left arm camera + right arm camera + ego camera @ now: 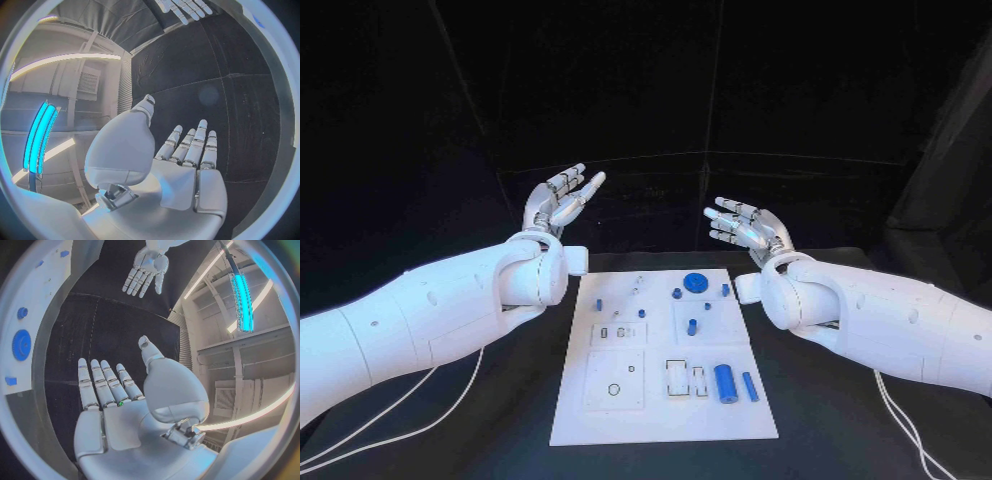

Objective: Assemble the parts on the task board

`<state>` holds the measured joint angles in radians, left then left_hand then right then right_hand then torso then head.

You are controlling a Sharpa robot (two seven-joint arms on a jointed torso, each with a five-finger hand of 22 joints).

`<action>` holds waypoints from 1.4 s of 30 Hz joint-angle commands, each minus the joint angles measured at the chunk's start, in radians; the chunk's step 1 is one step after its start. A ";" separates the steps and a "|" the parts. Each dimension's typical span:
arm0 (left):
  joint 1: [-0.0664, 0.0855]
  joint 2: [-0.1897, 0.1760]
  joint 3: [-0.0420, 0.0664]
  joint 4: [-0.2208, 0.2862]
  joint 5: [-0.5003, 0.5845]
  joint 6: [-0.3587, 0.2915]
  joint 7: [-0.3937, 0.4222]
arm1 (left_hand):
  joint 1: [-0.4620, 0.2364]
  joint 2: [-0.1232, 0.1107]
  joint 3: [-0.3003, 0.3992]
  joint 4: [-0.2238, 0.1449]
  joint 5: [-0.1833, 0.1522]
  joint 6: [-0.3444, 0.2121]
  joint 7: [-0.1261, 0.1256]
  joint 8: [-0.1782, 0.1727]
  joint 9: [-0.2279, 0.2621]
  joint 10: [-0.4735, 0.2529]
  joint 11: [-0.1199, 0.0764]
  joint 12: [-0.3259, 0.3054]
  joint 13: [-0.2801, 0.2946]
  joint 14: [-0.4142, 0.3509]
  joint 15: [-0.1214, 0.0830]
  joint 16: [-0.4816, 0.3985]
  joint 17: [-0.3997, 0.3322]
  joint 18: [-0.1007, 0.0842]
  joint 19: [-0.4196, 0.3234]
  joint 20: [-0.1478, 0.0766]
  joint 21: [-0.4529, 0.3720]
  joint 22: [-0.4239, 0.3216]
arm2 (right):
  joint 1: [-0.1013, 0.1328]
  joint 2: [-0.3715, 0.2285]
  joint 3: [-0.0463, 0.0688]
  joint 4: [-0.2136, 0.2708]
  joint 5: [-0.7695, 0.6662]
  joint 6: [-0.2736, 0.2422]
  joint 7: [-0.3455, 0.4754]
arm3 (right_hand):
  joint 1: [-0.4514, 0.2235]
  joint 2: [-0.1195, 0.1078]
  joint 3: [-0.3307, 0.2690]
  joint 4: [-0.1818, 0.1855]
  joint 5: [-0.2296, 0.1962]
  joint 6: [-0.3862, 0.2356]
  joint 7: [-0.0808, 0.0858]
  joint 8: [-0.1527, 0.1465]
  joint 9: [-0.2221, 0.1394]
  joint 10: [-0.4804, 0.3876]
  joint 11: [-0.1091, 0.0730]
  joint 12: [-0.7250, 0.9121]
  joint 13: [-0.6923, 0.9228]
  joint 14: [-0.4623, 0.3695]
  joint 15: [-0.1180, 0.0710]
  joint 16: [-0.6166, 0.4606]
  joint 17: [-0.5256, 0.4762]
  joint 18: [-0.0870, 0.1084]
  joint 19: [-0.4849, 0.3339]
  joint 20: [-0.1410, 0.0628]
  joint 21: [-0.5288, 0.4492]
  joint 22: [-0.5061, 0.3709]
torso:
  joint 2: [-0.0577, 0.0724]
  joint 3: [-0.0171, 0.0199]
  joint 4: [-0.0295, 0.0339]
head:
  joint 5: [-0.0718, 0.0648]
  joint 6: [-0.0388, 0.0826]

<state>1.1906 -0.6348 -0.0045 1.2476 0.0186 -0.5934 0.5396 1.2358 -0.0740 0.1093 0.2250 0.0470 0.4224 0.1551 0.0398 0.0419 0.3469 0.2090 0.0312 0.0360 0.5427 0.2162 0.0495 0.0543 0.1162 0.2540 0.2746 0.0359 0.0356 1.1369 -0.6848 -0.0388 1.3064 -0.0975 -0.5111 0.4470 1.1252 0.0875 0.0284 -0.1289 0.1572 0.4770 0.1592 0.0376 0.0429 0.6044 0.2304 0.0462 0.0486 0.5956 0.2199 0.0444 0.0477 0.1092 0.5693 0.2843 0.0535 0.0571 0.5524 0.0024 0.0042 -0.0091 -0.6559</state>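
Note:
The white task board (661, 415) lies in the middle of the black table. On it I see a round blue gear (695, 280), small blue pegs (692, 325) and two blue cylinders (726, 382) near its right edge. My left hand (564, 199) is raised beyond the board's far left corner, fingers spread, holding nothing; the left wrist view shows its empty palm (187, 170). My right hand (747, 226) is raised beyond the far right corner, also spread and empty, palm (119, 420) bare. The right wrist view shows the gear (22, 344) and the left hand (147, 267).
Black table (848, 440) surrounds the board on both sides. White cables (401, 410) run from my left arm across the table's left part, and another cable (899, 415) trails on the right. A dark curtain hangs behind.

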 commanded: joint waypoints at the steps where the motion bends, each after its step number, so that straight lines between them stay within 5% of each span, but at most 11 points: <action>1: 0.011 0.011 0.000 -0.026 0.003 0.109 0.065 | 0.045 -0.001 0.003 0.014 0.005 0.025 0.095 0.005 0.003 0.020 0.010 0.007 0.003 0.029 0.007 0.005 0.004 0.020 0.007 0.015 0.008 0.003 | 0.014 0.014 -0.005 -0.039 -0.095 0.197 -0.046 | 0.090 0.005 0.010 -0.046 0.008 0.062 0.119 0.012 0.006 0.085 0.013 0.010 0.006 0.110 0.004 0.015 0.008 0.026 0.057 0.007 0.013 0.007 | 0.000 0.0000 0.0001 | 0.000 0.000; 3: 0.013 0.014 0.000 -0.031 0.003 0.114 0.067 | 0.049 0.000 0.003 0.014 0.005 0.030 0.099 0.006 0.003 0.026 0.013 0.008 0.003 0.044 0.009 0.007 0.006 0.020 0.014 0.016 0.010 0.004 | 0.021 0.021 -0.007 -0.056 -0.107 0.223 -0.052 | 0.122 0.007 0.017 -0.070 0.006 0.115 0.118 0.018 0.010 0.161 0.007 0.017 0.011 0.243 -0.008 0.039 0.017 0.038 0.140 0.006 0.034 0.018 | 0.000 0.0000 0.0001 | 0.000 0.000; 6: 0.013 0.014 0.000 -0.032 0.003 0.114 0.067 | 0.057 0.006 0.002 0.013 0.005 0.051 0.112 0.008 0.005 0.066 0.027 0.013 0.007 0.123 0.015 0.023 0.015 0.015 0.046 0.017 0.023 0.011 | 0.026 0.027 -0.009 -0.073 -0.118 0.249 -0.058 | 0.162 0.012 0.028 -0.102 0.006 0.259 0.107 0.041 0.021 0.287 -0.010 0.041 0.017 0.327 -0.033 0.067 0.019 0.063 0.207 0.004 0.069 0.030 | 0.000 0.0000 0.0001 | 0.000 0.000; 9: 0.013 0.014 0.000 -0.032 0.003 0.114 0.067 | 0.064 0.018 0.000 0.008 0.004 0.104 0.125 0.017 0.010 0.193 0.047 0.034 0.018 0.233 0.012 0.059 0.030 0.018 0.138 0.018 0.056 0.027 | 0.029 0.029 -0.010 -0.081 -0.123 0.260 -0.061 | 0.185 0.021 0.046 -0.134 0.007 0.397 0.088 0.061 0.026 0.361 -0.034 0.061 0.014 0.415 -0.061 0.084 0.017 0.075 0.274 -0.008 0.104 0.040 | 0.000 0.0000 0.0001 | 0.000 0.000; 10: 0.013 -0.013 0.000 -0.020 0.003 0.147 0.061 | 0.065 0.023 -0.002 0.005 0.006 0.128 0.127 0.021 0.012 0.260 0.042 0.046 0.023 0.270 0.004 0.077 0.036 0.024 0.200 0.018 0.077 0.038 | 0.032 0.005 -0.009 -0.090 -0.352 0.193 -0.043 | 0.188 0.024 0.053 -0.143 0.007 0.417 0.083 0.065 0.027 0.385 -0.041 0.068 0.015 0.443 -0.071 0.091 0.019 0.077 0.292 -0.015 0.113 0.042 | 0.007 0.0008 -0.0013 | 0.002 -0.006; 12: 0.013 -0.023 0.000 -0.011 0.003 0.163 0.056 | 0.063 0.035 -0.009 -0.001 0.006 0.200 0.126 0.033 0.018 0.424 0.028 0.082 0.035 0.356 -0.021 0.121 0.050 0.047 0.380 0.017 0.143 0.069 | 0.038 0.002 -0.009 -0.096 -0.410 0.194 -0.044 | 0.187 0.030 0.068 -0.155 0.010 0.444 0.076 0.067 0.025 0.415 -0.050 0.072 0.013 0.478 -0.083 0.094 0.019 0.077 0.317 -0.028 0.126 0.046 | 0.013 0.0009 -0.0006 | 0.001 -0.004; 16: 0.013 -0.046 -0.001 0.014 -0.003 0.186 0.044 | 0.069 0.051 -0.021 -0.021 0.005 0.410 0.111 0.077 0.036 0.539 0.003 0.125 0.039 0.455 -0.051 0.163 0.062 0.069 0.484 0.007 0.195 0.086 | 0.050 -0.001 -0.009 -0.100 -0.514 0.192 -0.054 | 0.185 0.028 0.099 -0.161 0.011 0.481 0.065 0.062 0.023 0.458 -0.065 0.067 0.012 0.539 -0.103 0.095 0.020 0.076 0.358 -0.050 0.149 0.051 | 0.026 0.0020 -0.0007 | 0.002 -0.001; 18: 0.013 -0.062 -0.001 0.035 -0.015 0.201 0.037 | 0.077 0.059 -0.026 -0.036 0.005 0.459 0.097 0.091 0.038 0.595 -0.014 0.142 0.040 0.515 -0.070 0.184 0.075 0.071 0.529 -0.008 0.216 0.091 | 0.060 -0.003 -0.009 -0.097 -0.601 0.192 -0.075 | 0.183 0.020 0.117 -0.161 0.017 0.505 0.056 0.061 0.024 0.491 -0.079 0.067 0.013 0.587 -0.119 0.102 0.024 0.077 0.390 -0.067 0.169 0.058 | 0.034 0.0024 -0.0001 | 0.001 0.001; 24: 0.013 -0.098 -0.001 0.086 -0.028 0.240 0.032 | 0.086 0.071 -0.035 -0.055 0.005 0.486 0.084 0.088 0.031 0.629 -0.027 0.137 0.033 0.565 -0.087 0.192 0.092 0.070 0.576 -0.025 0.234 0.091 | 0.087 -0.006 -0.008 -0.090 -0.818 0.208 -0.155 | 0.165 -0.001 0.148 -0.160 0.024 0.546 0.037 0.054 0.024 0.548 -0.100 0.053 0.013 0.681 -0.149 0.108 0.032 0.076 0.452 -0.100 0.217 0.077 | 0.059 0.0034 0.0028 | 0.004 0.009; 33: 0.013 -0.156 -0.001 0.176 -0.054 0.276 0.031 | 0.103 0.086 -0.038 -0.084 0.006 0.517 0.074 0.080 0.026 0.680 -0.041 0.134 0.033 0.616 -0.103 0.191 0.117 0.070 0.619 -0.041 0.243 0.085 | 0.106 -0.012 -0.007 -0.058 -1.112 0.187 -0.260 | 0.177 -0.053 0.164 -0.157 0.026 0.596 0.004 0.040 0.024 0.653 -0.144 0.043 0.016 0.913 -0.214 0.223 0.112 0.072 0.591 -0.185 0.393 0.172 | 0.100 -0.0010 0.0089 | -0.001 0.021; 42: 0.009 -0.190 -0.001 0.244 -0.066 0.293 0.029 | 0.104 0.088 -0.041 -0.094 0.006 0.524 0.071 0.074 0.025 0.689 -0.044 0.124 0.031 0.635 -0.108 0.189 0.129 0.070 0.635 -0.047 0.246 0.082 | 0.109 0.009 -0.006 -0.033 -1.398 0.242 -0.366 | 0.135 -0.090 0.186 -0.155 0.019 0.591 0.004 0.026 0.023 0.614 -0.146 0.017 0.014 0.911 -0.222 0.602 0.323 0.071 0.622 -0.204 0.593 0.296 | 0.134 -0.0009 0.0135 | -0.006 0.025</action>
<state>1.1981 -0.8231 -0.0065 1.4823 -0.0286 -0.3333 0.5656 1.3432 0.0054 0.0664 0.1374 0.0501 0.9419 0.2250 0.1190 0.0681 1.0312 0.1677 0.1585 0.0688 1.1707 0.1057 0.2402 0.1817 0.1788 0.8801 0.2275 0.2754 0.1192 1.2426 -0.6783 -0.0464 1.2693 -1.3197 -0.3000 0.1501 1.2664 0.0032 0.2059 -0.2835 0.1807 1.0646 0.1611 0.0658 0.0655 1.2305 0.0888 0.0676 0.0633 1.4636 -0.0019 0.6156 0.3527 0.1636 1.1838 0.0806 0.6279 0.3416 0.6704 0.0010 0.0154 -0.0144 -0.6301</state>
